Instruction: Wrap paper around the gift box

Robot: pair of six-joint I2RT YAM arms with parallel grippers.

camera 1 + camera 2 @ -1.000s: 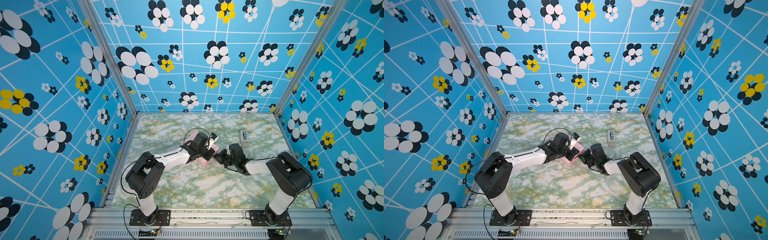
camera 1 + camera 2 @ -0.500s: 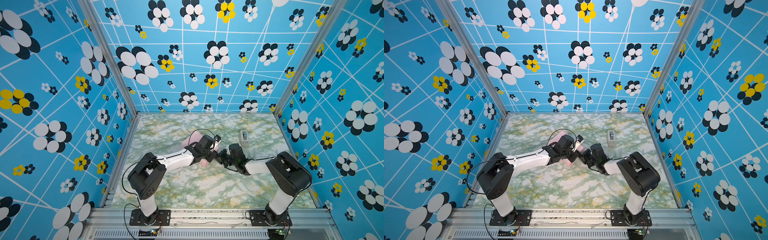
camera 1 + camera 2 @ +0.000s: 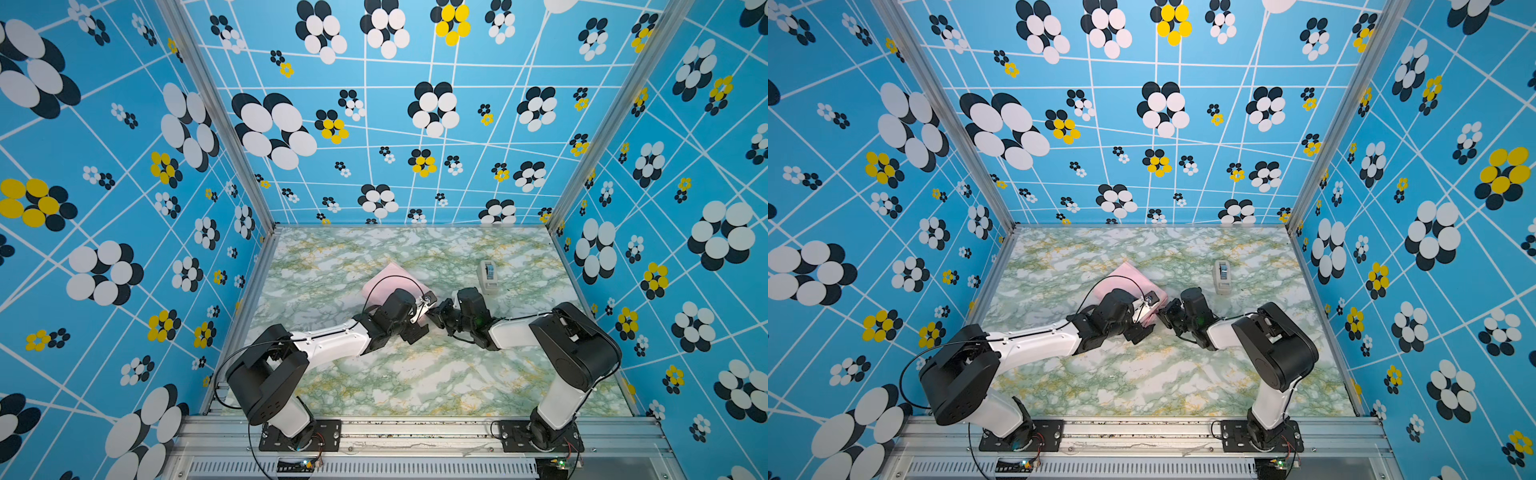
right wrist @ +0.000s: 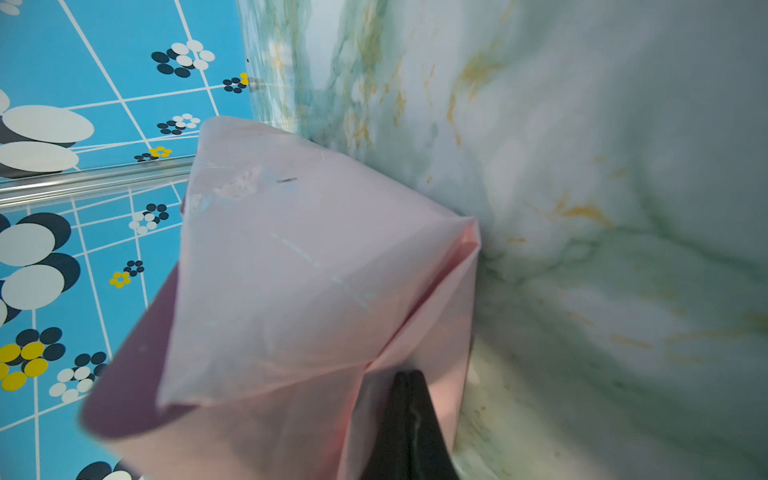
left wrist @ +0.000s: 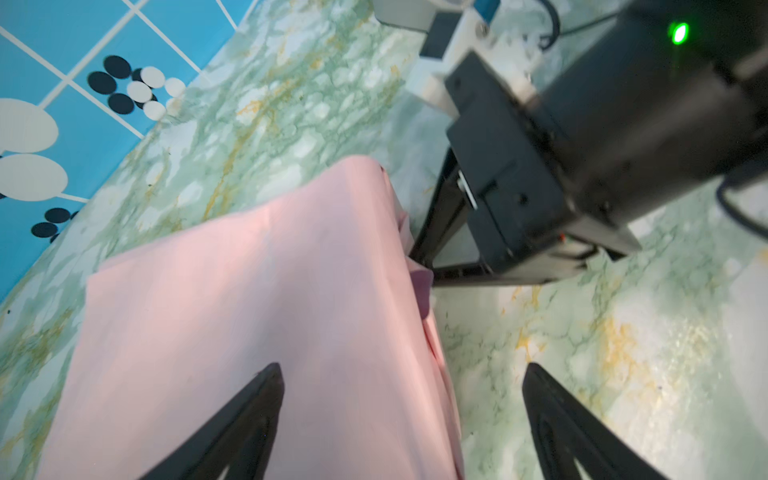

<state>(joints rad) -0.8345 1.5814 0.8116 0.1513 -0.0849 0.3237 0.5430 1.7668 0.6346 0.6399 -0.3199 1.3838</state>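
Observation:
The gift box is hidden under the paper, which lies folded over it as a pale pink parcel in the middle of the table. A lilac strip of the paper shows at one side fold. My left gripper hangs open over the parcel's near right edge, one finger above the pink top and one above the table, holding nothing. My right gripper is shut, its tips pressed against the folded paper at the parcel's right side.
A small white-grey tape dispenser stands behind the right gripper. The green marbled table is walled in by blue flowered panels on three sides. The two grippers are close together, almost touching.
The left gripper has opened wide and shifted nearer along the parcel, uncovering more of the pink top behind it. The right gripper has stayed put and shut.

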